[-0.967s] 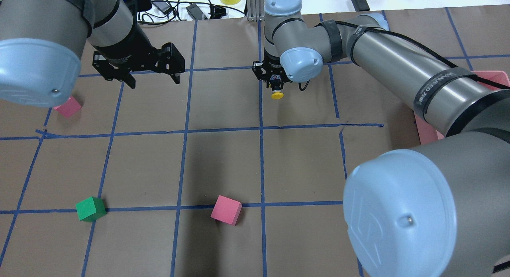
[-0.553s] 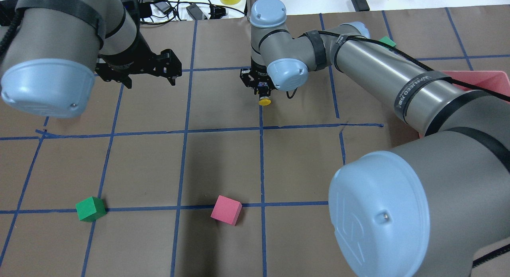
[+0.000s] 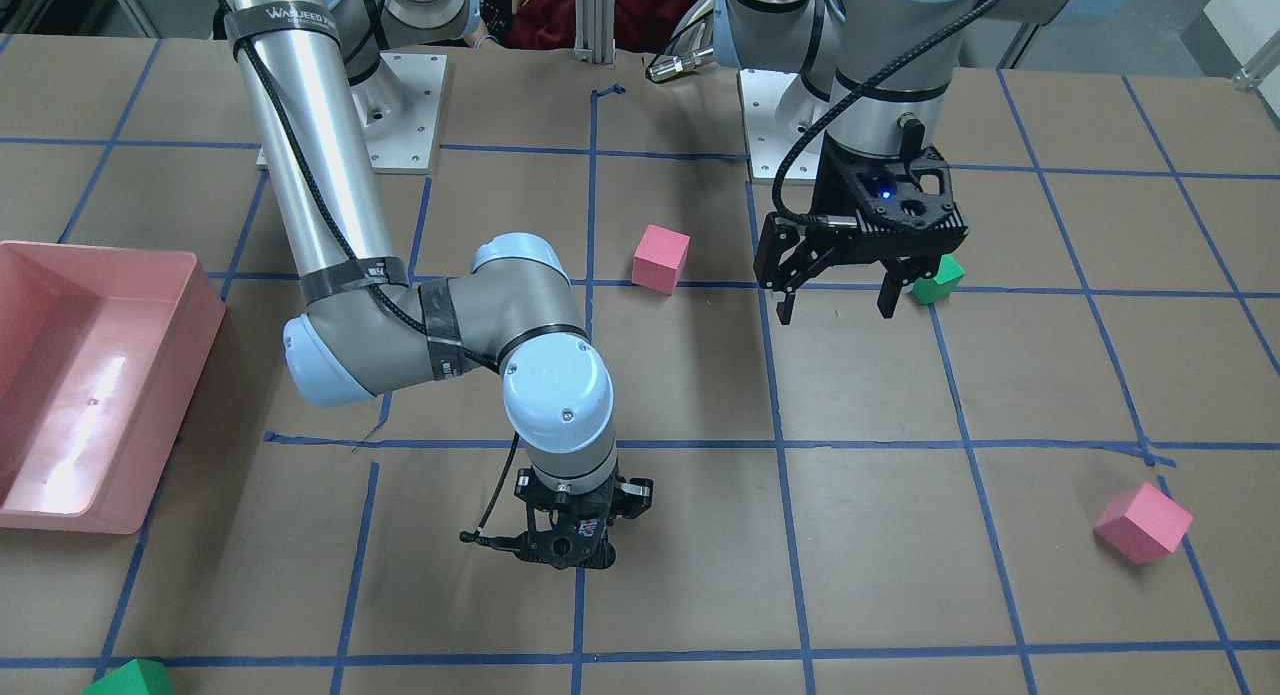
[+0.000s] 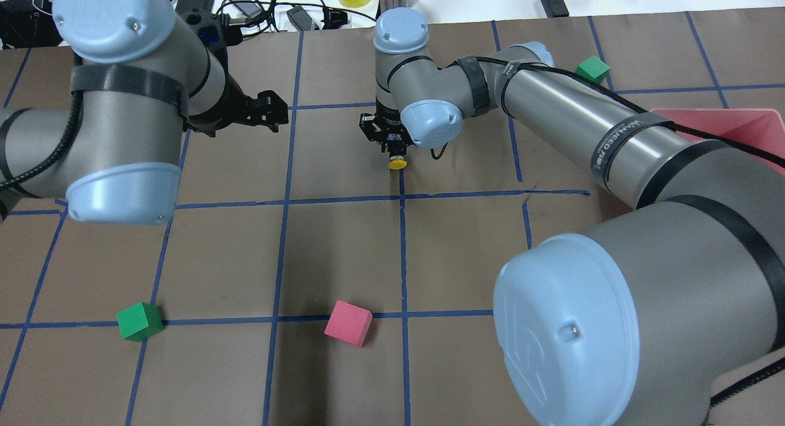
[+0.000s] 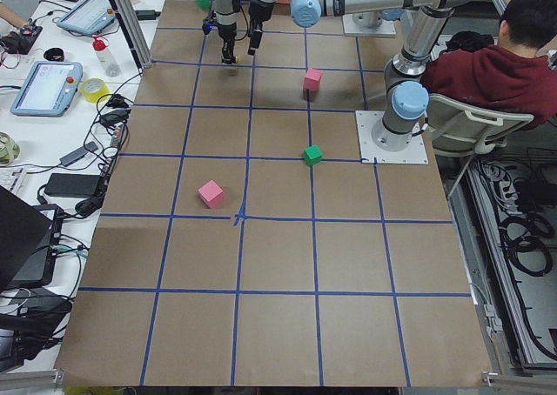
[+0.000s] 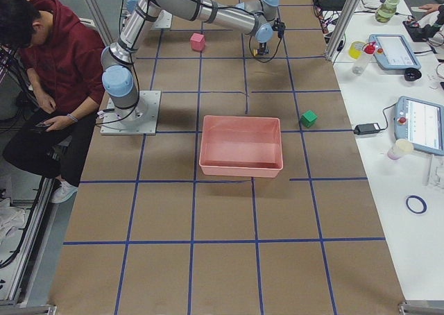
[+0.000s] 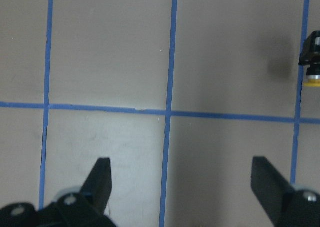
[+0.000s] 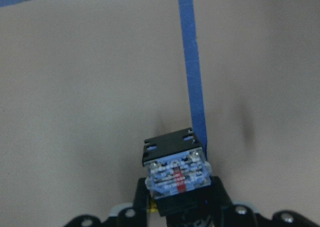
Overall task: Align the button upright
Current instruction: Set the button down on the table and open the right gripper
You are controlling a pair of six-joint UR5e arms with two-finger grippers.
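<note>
The button hangs in my right gripper, which is shut on its blocky base. Its yellow cap sticks out toward the robot's side, low over a blue tape line. In the right wrist view the black and blue-white base fills the space between the fingers, and the cap barely shows. In the front view the right gripper hides the button. My left gripper is open and empty, well to the side of the button. Its wrist view shows bare paper, with the button at the right edge.
A pink cube and a green cube lie near the robot's side. Another green cube lies at the far right, and another pink cube at the far left. A pink bin stands on the right.
My right gripper has carried the button to the left, to the blue tape line. My left arm has swung round and its gripper has come down a little, still open.
</note>
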